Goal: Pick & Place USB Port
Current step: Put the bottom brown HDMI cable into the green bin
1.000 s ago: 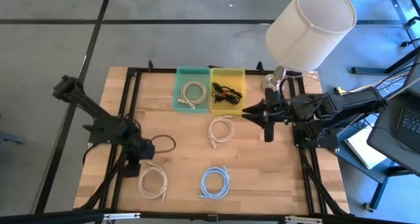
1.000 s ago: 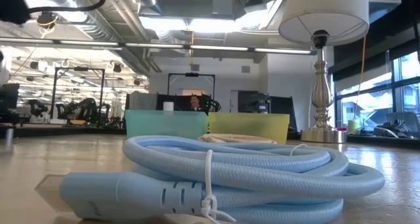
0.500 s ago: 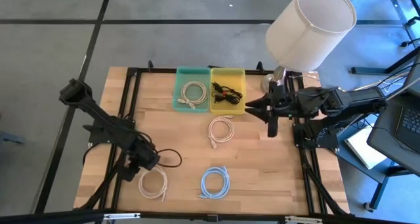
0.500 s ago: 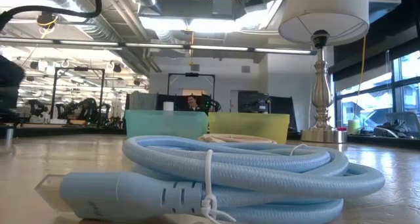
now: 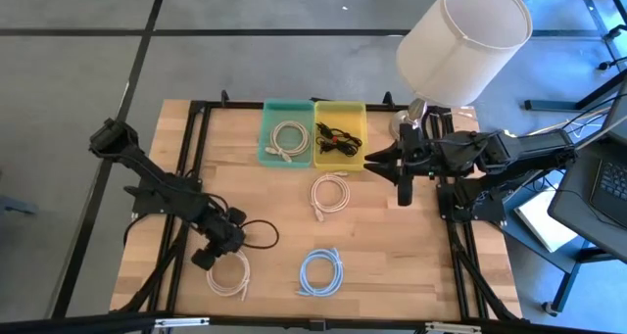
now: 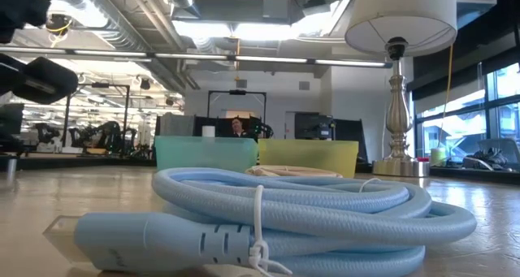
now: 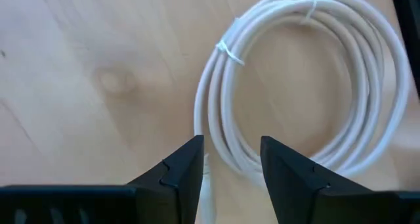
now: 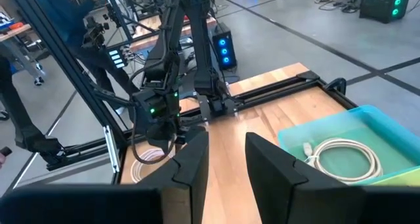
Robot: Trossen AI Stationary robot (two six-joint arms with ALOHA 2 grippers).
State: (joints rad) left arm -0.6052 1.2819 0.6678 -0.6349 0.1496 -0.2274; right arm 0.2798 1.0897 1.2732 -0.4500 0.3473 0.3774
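Three coiled USB cables lie flat on the wooden table: a white one (image 5: pixel 227 273) near the near-left corner, a light blue one (image 5: pixel 320 271) at the near middle, and a cream one (image 5: pixel 331 192) in the centre. My left gripper (image 5: pixel 220 248) hovers open just above the far rim of the white coil (image 7: pixel 302 86), its fingers (image 7: pixel 190 168) pointing down at the coil's edge. My right gripper (image 5: pixel 402 172) waits open in the air right of the cream coil. The blue cable (image 6: pixel 268 212) fills the low view.
A teal bin (image 5: pixel 286 133) holding a white cable and a yellow bin (image 5: pixel 339 133) holding a black cable stand at the far edge. A lamp (image 5: pixel 460 40) stands at the far right corner. Black frame rails (image 5: pixel 191 177) run along both table sides.
My left gripper has swung a little to the right, coming down over the white coil near the near-left corner; its dark body now shows at the low view's upper left. The cables have stayed put.
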